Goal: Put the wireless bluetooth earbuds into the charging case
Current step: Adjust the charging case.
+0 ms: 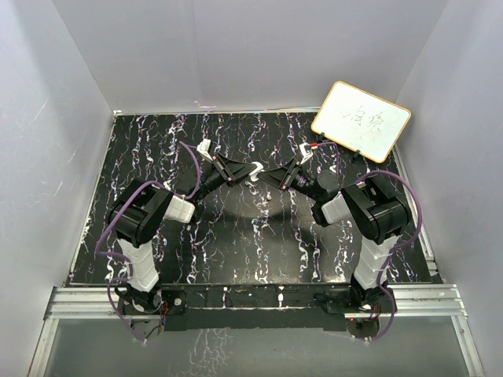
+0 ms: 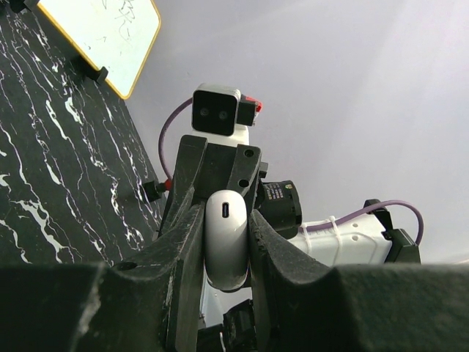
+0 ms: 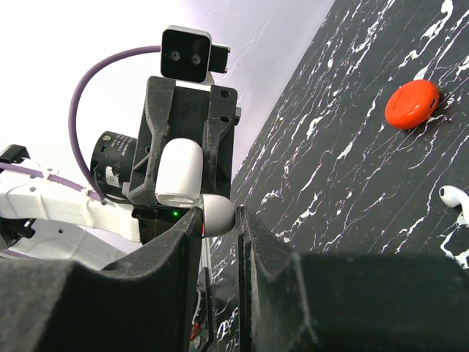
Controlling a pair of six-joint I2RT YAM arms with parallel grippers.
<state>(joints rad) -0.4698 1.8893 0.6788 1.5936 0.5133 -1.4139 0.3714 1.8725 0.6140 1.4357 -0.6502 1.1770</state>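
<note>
Marbled tabletop [image 1: 236, 236]; left tool [image 2: 226, 216] clamps glossy oval charging case [image 2: 226, 253]; right tool [image 3: 220, 218]: grip unclear

This is a robotics lab test cell rather than any lived-in room: plain pale walls [image 1: 236, 47] box in a black, white-veined desk [image 1: 236, 236] on three sides, with nothing domestic about them. Two robot arms, the left arm [image 1: 141, 228] and the right arm [image 1: 377, 220], are bolted to a bare aluminium rail [image 1: 78, 302] along the near edge of the desk, and loose purple cables [image 1: 409, 196] loop along them in the open. A small yellow-framed whiteboard [image 1: 361, 120] with handwriting on it leans in the far right corner, the sort of label board that marks a recording set-up.
</note>
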